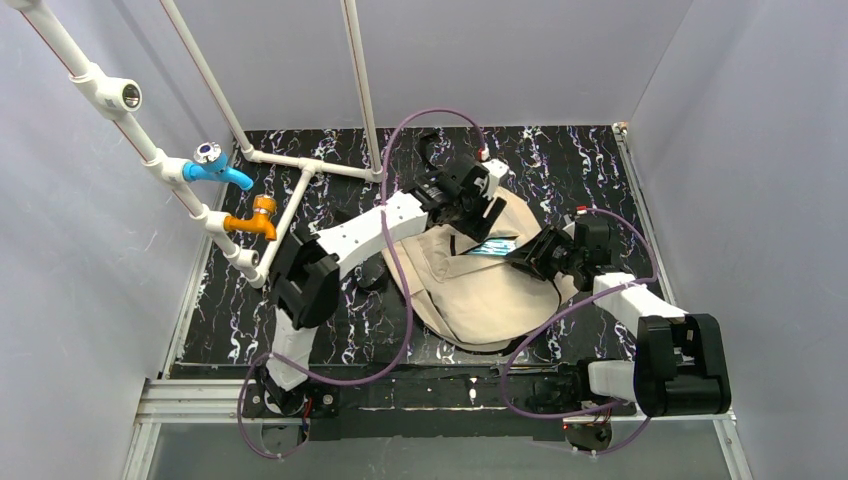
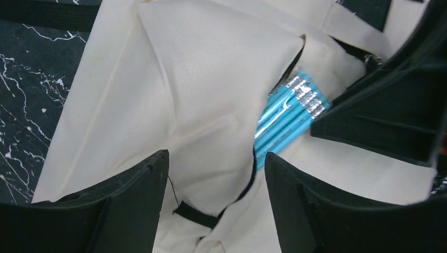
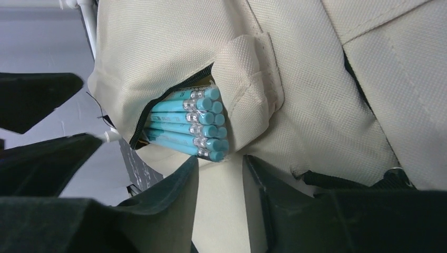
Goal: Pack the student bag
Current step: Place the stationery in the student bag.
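Observation:
The beige student bag (image 1: pixel 470 300) lies flat in the middle of the black marbled table. A bundle of teal pencils (image 1: pixel 496 246) in clear wrap pokes out of its open zipper slot; it also shows in the left wrist view (image 2: pixel 287 118) and the right wrist view (image 3: pixel 192 124). My left gripper (image 1: pixel 478 203) hovers over the bag's far edge, jaws open (image 2: pixel 216 182) above the zipper (image 2: pixel 254 171) and the fabric. My right gripper (image 1: pixel 522 256) sits just behind the pencils' ends, jaws a little apart (image 3: pixel 221 179) with only bag fabric (image 3: pixel 316 105) showing between them.
A white pipe frame (image 1: pixel 300 165) with a blue tap (image 1: pixel 218 168) and an orange tap (image 1: pixel 255 220) stands at the left and back. Grey walls close in the table (image 1: pixel 590 165) on three sides. Purple cables loop over the bag's near edge.

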Controlling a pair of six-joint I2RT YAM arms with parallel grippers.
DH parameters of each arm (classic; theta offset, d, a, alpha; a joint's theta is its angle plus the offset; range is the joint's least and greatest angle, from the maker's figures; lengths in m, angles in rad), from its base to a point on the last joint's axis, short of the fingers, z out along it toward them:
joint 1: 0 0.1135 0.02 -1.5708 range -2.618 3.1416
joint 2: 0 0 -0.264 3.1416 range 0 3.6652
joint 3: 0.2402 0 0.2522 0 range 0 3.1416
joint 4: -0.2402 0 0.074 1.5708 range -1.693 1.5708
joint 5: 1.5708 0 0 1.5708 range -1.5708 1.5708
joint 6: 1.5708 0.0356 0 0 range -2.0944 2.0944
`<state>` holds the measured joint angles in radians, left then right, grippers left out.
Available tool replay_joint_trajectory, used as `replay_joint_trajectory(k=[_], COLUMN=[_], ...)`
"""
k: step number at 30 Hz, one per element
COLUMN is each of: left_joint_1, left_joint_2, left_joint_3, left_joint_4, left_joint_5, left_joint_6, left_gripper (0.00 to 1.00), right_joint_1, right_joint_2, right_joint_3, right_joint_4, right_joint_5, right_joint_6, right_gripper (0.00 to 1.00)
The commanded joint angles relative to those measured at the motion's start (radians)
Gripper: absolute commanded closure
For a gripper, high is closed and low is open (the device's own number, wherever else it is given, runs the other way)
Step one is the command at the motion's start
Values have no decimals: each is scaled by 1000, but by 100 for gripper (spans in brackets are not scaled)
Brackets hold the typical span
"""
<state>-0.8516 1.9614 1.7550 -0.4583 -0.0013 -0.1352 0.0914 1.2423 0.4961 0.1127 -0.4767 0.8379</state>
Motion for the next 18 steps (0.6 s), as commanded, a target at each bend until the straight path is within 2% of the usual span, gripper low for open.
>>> replay_joint_trajectory(k=[1, 4, 11, 18], left_joint_1=[-2, -5, -36, -56], left_joint_2=[62, 91, 130, 178], left_joint_3=[83, 111, 133, 173], left_joint_4=[-74, -75, -73, -72], left_joint_5=[-32, -11, -35, -141], left_joint_6=[131, 157, 171, 178], left_gripper=[36, 36, 35, 56], right_joint_1=[-7, -10, -12, -12], right_joint_2=[24, 33, 20, 22], right_joint_3=[52, 54, 62, 52], right_joint_4=[57, 74, 73, 95], right_joint_5=[-14, -13, -18, -36], right_joint_6=[-14, -6, -14, 8], right_gripper=[58, 63, 62, 62])
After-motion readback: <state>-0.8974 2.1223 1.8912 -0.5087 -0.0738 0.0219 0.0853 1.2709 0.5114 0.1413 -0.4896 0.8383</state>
